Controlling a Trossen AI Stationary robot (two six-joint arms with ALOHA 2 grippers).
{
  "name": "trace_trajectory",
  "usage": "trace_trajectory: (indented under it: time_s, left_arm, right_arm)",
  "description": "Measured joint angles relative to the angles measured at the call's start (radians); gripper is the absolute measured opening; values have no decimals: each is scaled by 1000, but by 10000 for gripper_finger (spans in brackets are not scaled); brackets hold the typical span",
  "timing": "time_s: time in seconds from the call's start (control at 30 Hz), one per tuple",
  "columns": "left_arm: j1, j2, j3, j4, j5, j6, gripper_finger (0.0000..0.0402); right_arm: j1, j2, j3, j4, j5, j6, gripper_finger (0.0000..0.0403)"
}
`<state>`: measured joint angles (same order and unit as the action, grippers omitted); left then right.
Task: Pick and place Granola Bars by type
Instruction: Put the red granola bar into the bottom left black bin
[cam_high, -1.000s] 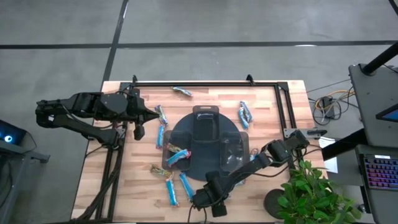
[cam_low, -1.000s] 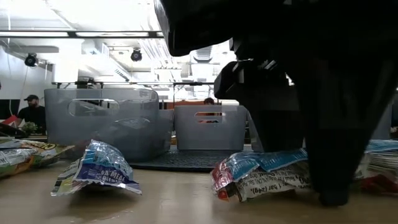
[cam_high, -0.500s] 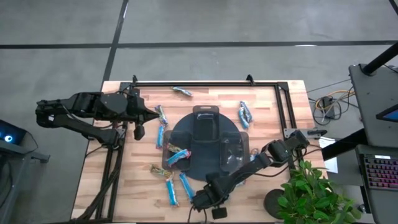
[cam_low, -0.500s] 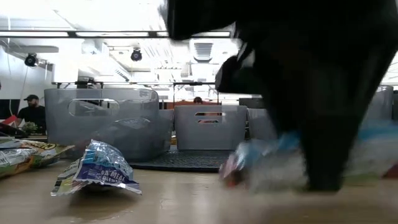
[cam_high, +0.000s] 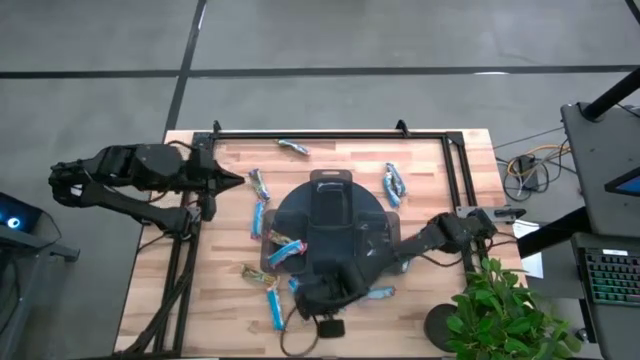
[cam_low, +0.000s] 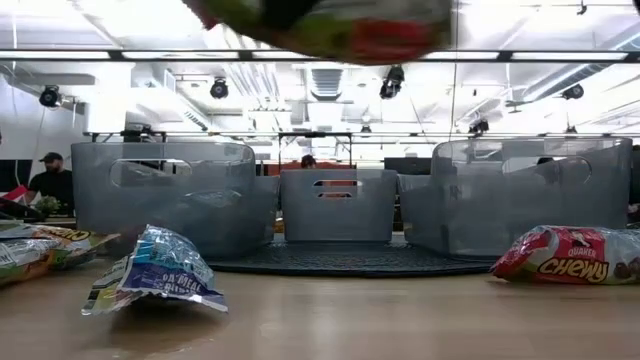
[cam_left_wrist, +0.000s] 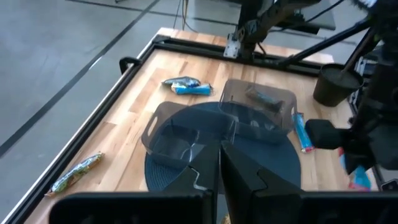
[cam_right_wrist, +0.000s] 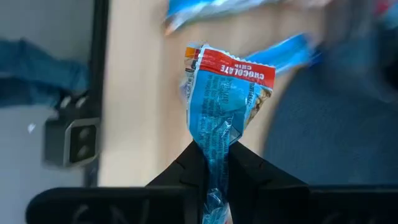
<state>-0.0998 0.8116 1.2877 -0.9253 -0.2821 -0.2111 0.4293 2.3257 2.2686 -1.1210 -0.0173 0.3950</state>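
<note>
- The left hand (cam_high: 236, 180) hangs over the table's left part, well apart from the tray, its fingers (cam_left_wrist: 239, 171) pressed together on nothing; this arm waits, a little drawn back from where it was a second ago.
- Loose granola bars (cam_high: 258, 215) lie on the wood left of the dark round tray (cam_high: 335, 265); more sit near the front edge, and one crumpled blue bar (cam_low: 155, 270) shows in the low view.
- The right hand (cam_high: 305, 292) has shifted left along the table's front and come up off the wood: a second ago it filled the low view down among the bars, now only a wrapper edge shows at that view's top.
- It pinches a blue bar with a red end (cam_right_wrist: 221, 99), dangling clear of the table in front of the tray.
- Judgement: the pick is done; carrying it to the matching clear bin (cam_high: 330, 205) is left.
- A red bar (cam_low: 565, 255) lies uncovered on the right.
- The table (cam_high: 430, 160) is pale wood planks with a black frame; around it grey floor, a plant, and, beyond it, a lit hall with a person far off.
</note>
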Motion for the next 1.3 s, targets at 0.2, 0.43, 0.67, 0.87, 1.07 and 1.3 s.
trace_trajectory:
  time_s: [0.2, 0.43, 0.67, 0.87, 1.07, 1.3]
  left_arm:
    - [0, -34, 0, 0, 0, 0, 0]
    - [0, -39, 0, 0, 0, 0, 0]
    - [0, -38, 0, 0, 0, 4, 0]
    - [0, -38, 0, 0, 0, 12, 0]
    - [0, -38, 0, 0, 0, 17, 0]
    - [0, -37, 0, 0, -1, 18, 0]
  right_arm:
    - [-79, 0, 75, 6, 42, -34, 33]
    - [-178, 0, 83, 32, 48, -60, 33]
    - [-264, 0, 83, 88, 48, -64, 33]
    - [-311, 0, 83, 121, 47, -58, 33]
    - [-328, 0, 83, 132, 47, -105, 34]
    - [-332, 4, 83, 144, 22, -116, 87]
